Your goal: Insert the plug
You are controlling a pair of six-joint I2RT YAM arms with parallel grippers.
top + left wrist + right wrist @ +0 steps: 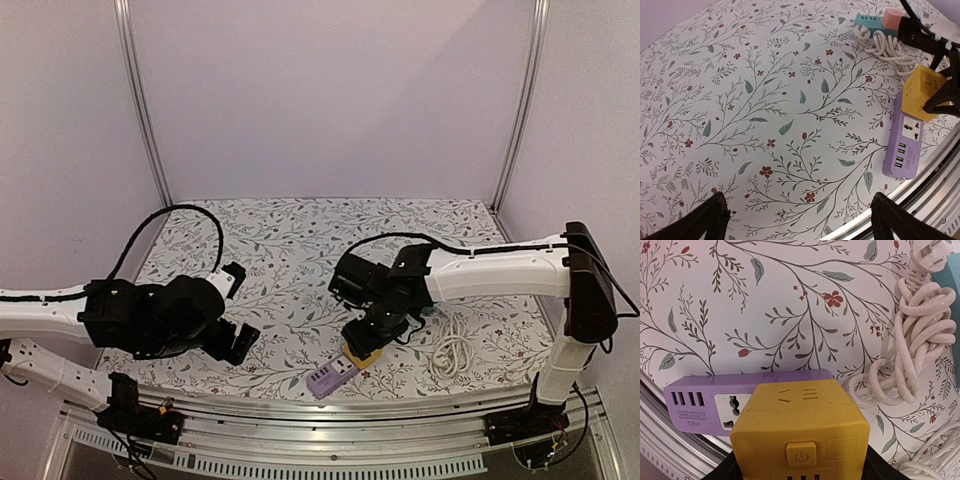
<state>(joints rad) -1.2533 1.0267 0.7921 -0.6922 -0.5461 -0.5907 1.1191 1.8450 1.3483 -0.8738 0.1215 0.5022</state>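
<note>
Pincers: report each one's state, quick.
Left pincer: open, empty.
Right pincer: closed on the yellow plug.

The bench [290, 240] wears a pale cloth printed with leafy twigs and small red flowers, with a metal rail [400, 415] along its near edge. A purple power strip [695, 397] lies flat on the cloth directly below the right jaws, crosswise to them and close to the rail. A coiled white cable [452, 352] lies near the right jaws, to their right. Beyond the coil lie a teal block [869, 21] and a pink block [892, 17], touching. Only bare cloth lies under the left jaws, well apart from the strip.
</note>
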